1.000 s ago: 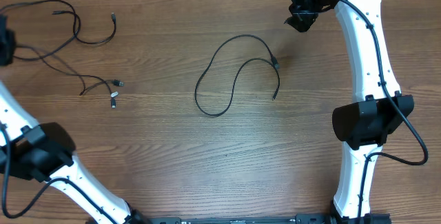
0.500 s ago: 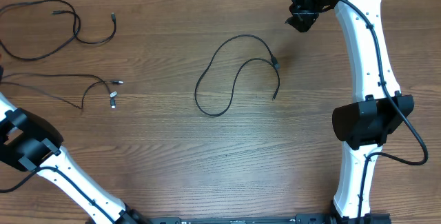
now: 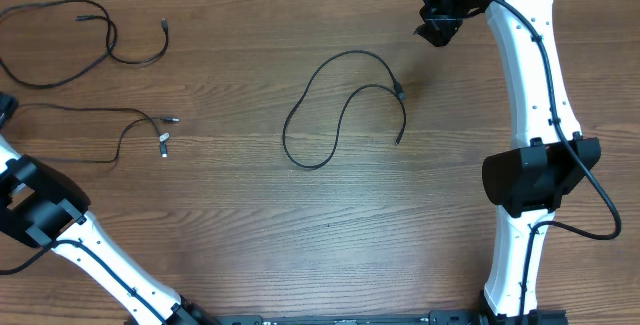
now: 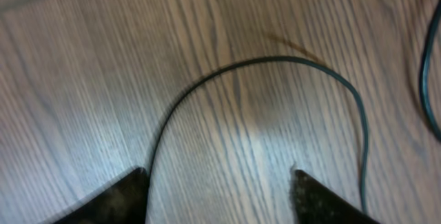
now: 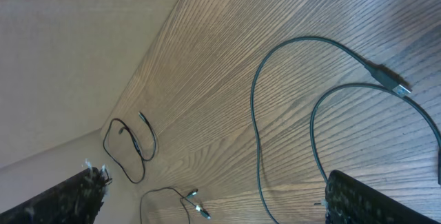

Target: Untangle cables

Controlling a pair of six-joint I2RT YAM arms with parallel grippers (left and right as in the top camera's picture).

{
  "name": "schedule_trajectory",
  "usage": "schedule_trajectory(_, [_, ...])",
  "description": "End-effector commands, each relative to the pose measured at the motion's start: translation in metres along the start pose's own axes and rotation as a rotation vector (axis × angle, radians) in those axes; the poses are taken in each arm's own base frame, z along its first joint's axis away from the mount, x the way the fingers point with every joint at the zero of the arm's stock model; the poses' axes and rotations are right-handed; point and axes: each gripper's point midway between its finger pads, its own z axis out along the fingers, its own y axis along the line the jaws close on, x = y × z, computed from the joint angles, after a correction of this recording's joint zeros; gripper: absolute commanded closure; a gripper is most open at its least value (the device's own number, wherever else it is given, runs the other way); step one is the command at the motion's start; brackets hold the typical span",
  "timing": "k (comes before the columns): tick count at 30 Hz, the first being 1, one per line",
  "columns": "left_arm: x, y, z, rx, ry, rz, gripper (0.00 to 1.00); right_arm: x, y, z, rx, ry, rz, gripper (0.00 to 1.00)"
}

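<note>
Three thin black cables lie apart on the wooden table. One cable (image 3: 70, 40) loops at the top left. A second cable (image 3: 95, 115), ending in silver-tipped plugs (image 3: 165, 143), stretches along the left side. The third cable (image 3: 335, 105) curls in the middle. My left gripper (image 4: 219, 181) hangs open at the table's far left edge. An arc of the second cable (image 4: 262, 62) lies on the wood just ahead of its fingers, and nothing is between them. My right gripper (image 5: 220, 186) is open and empty at the back right, above the third cable (image 5: 275, 79).
The white right arm (image 3: 535, 115) runs from the table's front edge up the right side. The left arm (image 3: 90, 245) fills the front left corner. The table's far edge (image 5: 138, 65) meets a pale wall behind the cables.
My left gripper drew the silver-tipped cable down and left, clear of the top-left cable, then opened and let it go. The right arm has not moved.
</note>
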Motion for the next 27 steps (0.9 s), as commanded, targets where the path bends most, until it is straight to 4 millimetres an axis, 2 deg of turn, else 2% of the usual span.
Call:
schedule_trajectory(1, [0.004, -0.006, 0.005, 0.047, 0.028, 0.127, 0.10, -0.001, -0.003, 0.005, 0.016, -0.001, -0.006, 0.00])
schedule_trajectory(5, [0.010, -0.002, 0.012, 0.035, 0.058, 0.171, 0.00, 0.000, -0.004, 0.005, 0.020, 0.003, -0.030, 0.00])
schedule_trajectory(8, [0.018, 0.002, 0.020, 0.021, 0.096, 0.154, 0.00, 0.002, -0.008, 0.005, 0.034, 0.012, -0.023, 0.00])
schedule_trajectory(10, [0.023, 0.004, 0.025, 0.008, 0.117, 0.156, 0.00, 0.003, -0.009, 0.005, 0.038, 0.015, -0.021, 0.00])
schedule_trajectory(14, [0.024, 0.033, 0.029, -0.128, 0.117, 0.095, 0.00, 0.005, -0.011, 0.005, 0.046, 0.020, -0.017, 0.00])
schedule_trajectory(19, [0.022, 0.058, 0.036, -0.164, 0.150, 0.060, 0.01, 0.007, -0.014, 0.004, 0.057, 0.030, -0.059, 0.00])
schedule_trajectory(21, [0.029, 0.069, 0.041, -0.165, 0.200, 0.045, 0.06, 0.007, -0.014, 0.004, 0.057, 0.030, -0.059, 0.00])
schedule_trajectory(26, [0.043, 0.081, 0.061, -0.162, 0.287, 0.041, 0.07, 0.003, -0.008, 0.005, 0.035, 0.014, -0.070, 0.00])
schedule_trajectory(27, [0.044, 0.079, 0.070, -0.150, 0.294, 0.054, 0.09, 0.003, -0.008, 0.005, 0.036, 0.014, -0.070, 0.00])
